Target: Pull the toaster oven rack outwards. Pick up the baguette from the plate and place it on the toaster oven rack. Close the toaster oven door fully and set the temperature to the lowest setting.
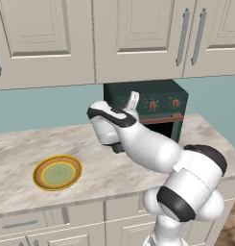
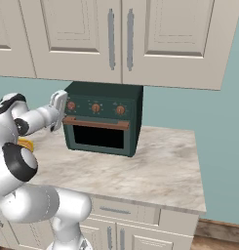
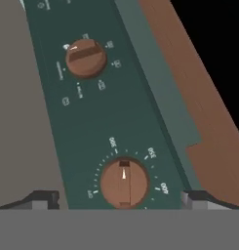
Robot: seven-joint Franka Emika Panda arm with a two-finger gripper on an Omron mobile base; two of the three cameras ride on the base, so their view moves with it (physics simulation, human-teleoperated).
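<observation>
The dark green toaster oven (image 2: 133, 105) stands at the back of the counter. Its door (image 2: 99, 137) is shut, with the reddish-brown handle (image 2: 96, 123) along the door's top edge. My gripper (image 2: 57, 108) is open at the oven's left end, level with the knob row. In the hand view the gripper (image 3: 122, 200) straddles a numbered orange-brown knob (image 3: 123, 181), one fingertip (image 3: 43, 199) on each side and clear of it. A second knob (image 3: 86, 57) lies farther along the panel. The plate (image 1: 57, 172) sits bare on the counter's left. The baguette and the rack are hidden.
Cream wall cabinets (image 2: 116, 39) hang low over the oven. The marble counter (image 2: 155, 171) stretches right of the oven to its front edge. My arm's forearm (image 1: 152, 149) crosses in front of the oven's left side.
</observation>
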